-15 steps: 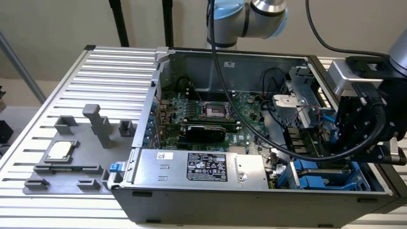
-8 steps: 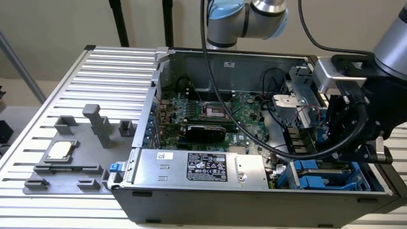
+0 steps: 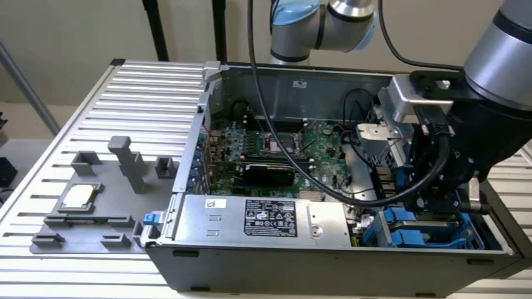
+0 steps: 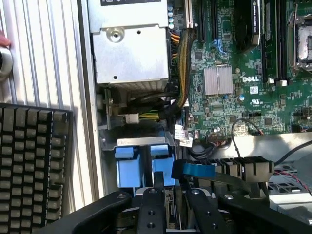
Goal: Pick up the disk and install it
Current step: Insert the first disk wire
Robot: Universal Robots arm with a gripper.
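Grey fixture plate (image 3: 91, 233) carrying a CPU chip (image 3: 77, 197) lies at the exterior view's left. At the right, inside the open computer case (image 3: 332, 268), the gripper (image 3: 438, 199) hangs part-open over the blue drive bay (image 3: 415, 238).

**Operator:** Where is there free room inside the computer case (image 3: 332, 268)?

**Technician:** Above the motherboard (image 3: 312, 140), between the rear wall and the power supply (image 3: 258, 218). A black cable (image 3: 251, 62) loops across that space.

**Operator:** And at the drive bay (image 3: 415, 233)?

**Technician:** It is confined. The gripper (image 4: 174, 195) stands over it, close to the power supply. A yellow-and-black wire bundle (image 4: 183, 63) and a blue cable (image 4: 195, 170) lie just beside it.

**Operator:** And outside the case?

**Technician:** The slatted worktop (image 3: 141, 87) on the exterior view's left is open, apart from a grey fixture (image 3: 99, 205).
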